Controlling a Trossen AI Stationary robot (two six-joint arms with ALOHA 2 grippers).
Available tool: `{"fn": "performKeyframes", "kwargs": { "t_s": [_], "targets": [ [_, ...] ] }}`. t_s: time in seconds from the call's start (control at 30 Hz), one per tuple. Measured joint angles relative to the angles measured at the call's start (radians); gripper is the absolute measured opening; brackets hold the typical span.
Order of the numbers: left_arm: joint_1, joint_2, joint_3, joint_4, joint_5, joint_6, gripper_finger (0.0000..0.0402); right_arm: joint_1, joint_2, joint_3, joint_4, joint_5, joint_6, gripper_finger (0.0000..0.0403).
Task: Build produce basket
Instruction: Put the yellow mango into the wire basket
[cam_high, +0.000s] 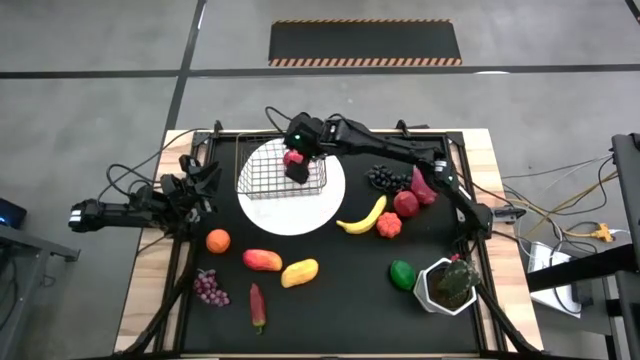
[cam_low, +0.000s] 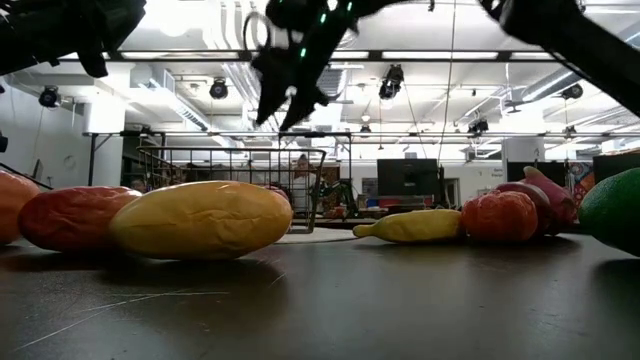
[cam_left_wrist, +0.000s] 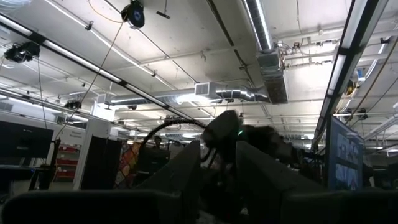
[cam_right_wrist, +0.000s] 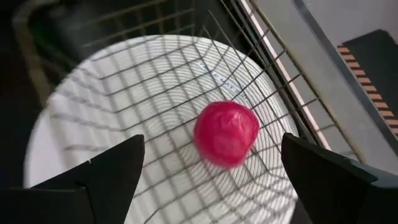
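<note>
A: What do you see, from the biggest thing down?

B: You have the black mat (cam_high: 330, 290) over the table. On it lies the white plate (cam_high: 300, 218), and the basket (cam_high: 262, 172) stands on the plate. The right arm reaches over the basket. The left arm waits at the table's left edge.

A: And the grippers?

B: The right gripper (cam_right_wrist: 211, 165) hangs above the basket, fingers apart, and holds nothing. Under it a red apple (cam_right_wrist: 226, 132) is inside the basket, by the wire wall. For the left gripper (cam_high: 190, 190) you cannot tell, open or closed.

A: Where is the other produce?

B: On the mat, outside the basket: plant pot (cam_high: 445, 285), banana (cam_high: 363, 217), two mangoes (cam_high: 300, 271), orange (cam_high: 218, 240), lime (cam_high: 402, 273), grapes (cam_high: 209, 288) and chilli (cam_high: 257, 307).
</note>
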Motion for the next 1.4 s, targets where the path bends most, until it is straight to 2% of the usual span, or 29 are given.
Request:
{"fn": "performKeyframes", "kwargs": {
  "t_s": [0.23, 0.57, 0.8, 0.93, 1.1, 1.23, 1.4],
  "targets": [
    [0.000, 0.005, 0.000, -0.001, 0.021, -0.087, 0.0086, 0.133, -0.076, -0.001, -0.121, 0.003, 0.002, 0.0359],
    [0.000, 0.062, 0.009, -0.002, 0.232, -0.217, 0.0086, 0.355, -0.134, -0.024, -0.214, 0.015, 0.030, 0.0359],
    [0.000, 0.161, 0.047, 0.000, 0.325, -0.306, 0.0086, 0.474, -0.186, -0.184, -0.188, 0.165, 0.057, 0.0359],
    [0.000, 0.227, 0.064, 0.048, 0.351, -0.317, 0.0086, 0.503, -0.269, -0.383, -0.008, 0.172, 0.037, 0.0359],
    [0.000, 0.318, 0.065, 0.185, 0.390, -0.343, 0.0086, 0.501, -0.418, -0.679, 0.251, 0.165, -0.018, 0.0359],
    [0.000, 0.388, 0.065, 0.273, 0.397, -0.388, 0.0086, 0.485, -0.543, -0.923, 0.515, 0.161, -0.075, 0.0359],
    [-0.003, 0.473, 0.066, 0.354, 0.397, -0.445, 0.0086, 0.455, -0.681, -1.177, 0.826, 0.060, -0.120, 0.0359]
  ]
}}
